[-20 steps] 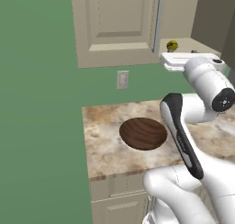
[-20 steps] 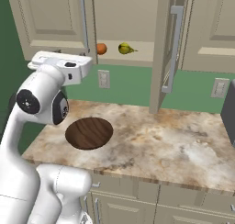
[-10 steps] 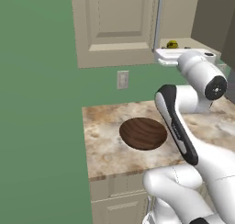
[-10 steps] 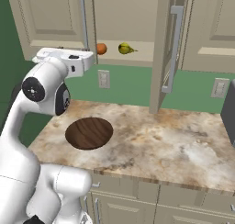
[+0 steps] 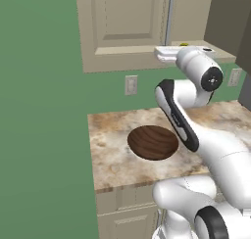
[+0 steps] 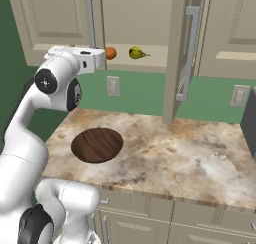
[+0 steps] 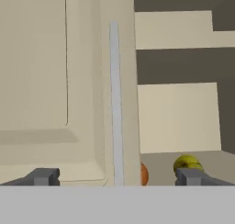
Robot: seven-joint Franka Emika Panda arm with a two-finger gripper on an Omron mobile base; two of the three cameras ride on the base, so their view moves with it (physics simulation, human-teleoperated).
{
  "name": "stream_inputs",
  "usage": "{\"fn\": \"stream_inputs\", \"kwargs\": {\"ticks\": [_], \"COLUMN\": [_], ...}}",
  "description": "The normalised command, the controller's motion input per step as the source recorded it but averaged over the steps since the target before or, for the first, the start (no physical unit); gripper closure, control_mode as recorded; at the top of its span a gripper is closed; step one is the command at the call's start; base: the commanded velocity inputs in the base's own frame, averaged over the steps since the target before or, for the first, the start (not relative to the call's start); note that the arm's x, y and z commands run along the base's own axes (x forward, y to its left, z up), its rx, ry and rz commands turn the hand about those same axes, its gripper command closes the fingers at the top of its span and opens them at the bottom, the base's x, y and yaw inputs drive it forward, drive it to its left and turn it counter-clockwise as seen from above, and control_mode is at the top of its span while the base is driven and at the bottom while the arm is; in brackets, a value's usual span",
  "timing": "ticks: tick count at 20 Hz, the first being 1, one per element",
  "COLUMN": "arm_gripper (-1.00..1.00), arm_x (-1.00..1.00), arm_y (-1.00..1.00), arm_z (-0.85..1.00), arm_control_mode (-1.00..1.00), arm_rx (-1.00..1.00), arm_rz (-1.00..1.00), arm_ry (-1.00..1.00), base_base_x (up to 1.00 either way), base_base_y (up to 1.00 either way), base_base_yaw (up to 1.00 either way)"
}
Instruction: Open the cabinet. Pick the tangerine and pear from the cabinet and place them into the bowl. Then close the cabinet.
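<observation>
1. Wide open, the gripper (image 7: 117, 177) holds nothing; its two small dark tips stand far apart at the bottom of the hand view.
2. It is up high at the front of the cabinet (image 6: 150, 18), near the bottom of the shelf.
3. Between the tips you see the edge of the left door and its long silver handle (image 7: 115, 103).
4. The tangerine (image 6: 110, 53) sits on the cabinet shelf, just past the hand.
5. The pear (image 6: 136, 52) lies on the same shelf, beside the tangerine and a bit apart from it.
6. In the hand view the tangerine peeks out from behind the door edge, and the pear is partly hidden by one tip.
7. The right door (image 6: 181, 53) swings out toward the room, with a silver bar handle on it.
8. The bowl (image 6: 97, 144) is dark brown wood and sits on the counter (image 6: 190, 158), down below the hand.
9. Nothing is in the bowl.
10. The counter top is brown and cream stone, with beige drawers under it.
11. The wall (image 5: 44, 110) is green, with a white outlet (image 6: 113, 86) under the cabinet.
</observation>
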Motion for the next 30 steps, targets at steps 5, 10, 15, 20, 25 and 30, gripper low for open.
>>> {"fn": "stream_inputs", "kwargs": {"ticks": [5, 10, 15, 20, 25, 30], "arm_gripper": [-1.0, -1.0, -1.0, -1.0, 1.0, 1.0], "arm_x": [0.67, 0.85, 0.98, 1.0, 0.33, 0.0], "arm_y": [0.01, 0.0, 0.0, 0.03, 0.04, 0.0], "arm_z": [0.0, -0.03, -0.15, -0.28, -0.1, 0.0], "arm_control_mode": [-1.0, -1.0, -1.0, -1.0, -1.0, -1.0], "arm_rx": [0.0, 0.0, 0.0, 0.0, 0.0, 0.0], "arm_rz": [0.0, 0.0, 0.0, 0.0, 0.0, 0.0], "arm_ry": [0.1, 0.1, 0.1, 0.07, 0.01, 0.0], "base_base_x": [0.0, 0.0, 0.0, 0.0, 0.0, 0.0], "base_base_y": [0.0, 0.0, 0.0, 0.0, 0.0, 0.0], "base_base_yaw": [0.0, 0.0, 0.0, 0.0, 0.0, 0.0]}}
